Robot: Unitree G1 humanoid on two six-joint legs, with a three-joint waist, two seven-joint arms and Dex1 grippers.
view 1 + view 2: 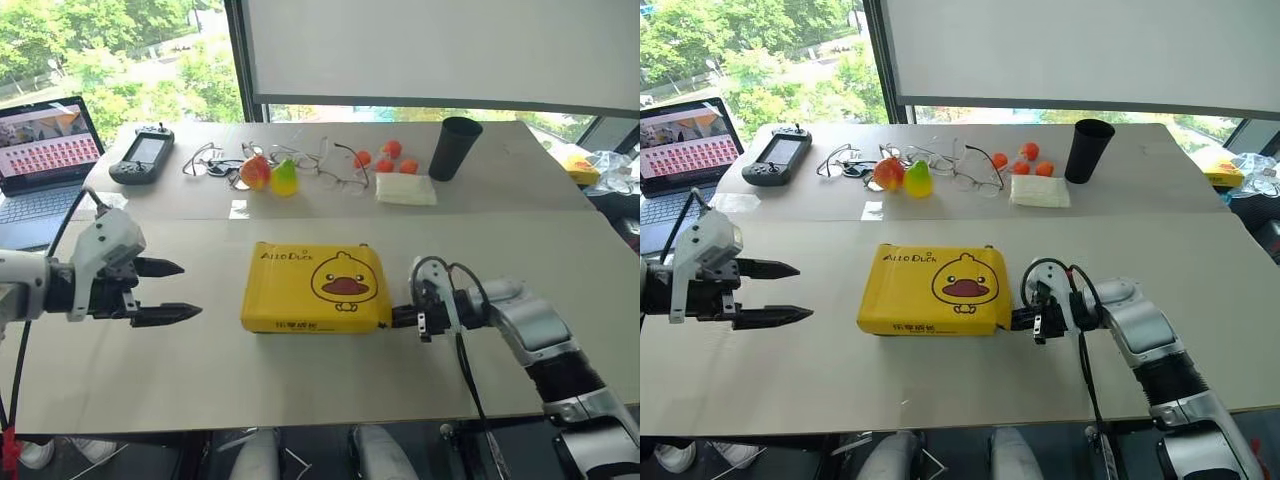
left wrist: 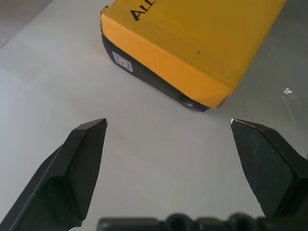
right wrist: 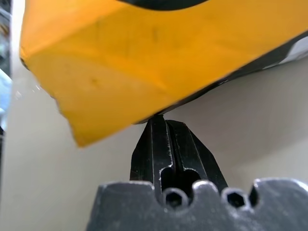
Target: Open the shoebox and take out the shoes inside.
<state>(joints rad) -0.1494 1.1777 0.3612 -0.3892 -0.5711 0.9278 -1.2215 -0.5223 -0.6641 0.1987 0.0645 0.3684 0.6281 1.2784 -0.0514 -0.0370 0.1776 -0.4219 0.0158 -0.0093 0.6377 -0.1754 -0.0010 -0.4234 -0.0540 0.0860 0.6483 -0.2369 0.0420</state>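
Observation:
The shoebox lies flat in the middle of the table with its yellow duck-face lid closed over dark sides. The shoes are hidden inside it. My left gripper hovers to the left of the box, well apart from it, open wide with nothing between its fingers; in the left wrist view the box's near corner lies beyond them. My right gripper is shut, its tips pressed against the box's right side just under the lid's edge.
At the back of the table are a laptop, a handheld controller, toy fruit, glasses and cables, small orange pieces, a folded white cloth and a black cup.

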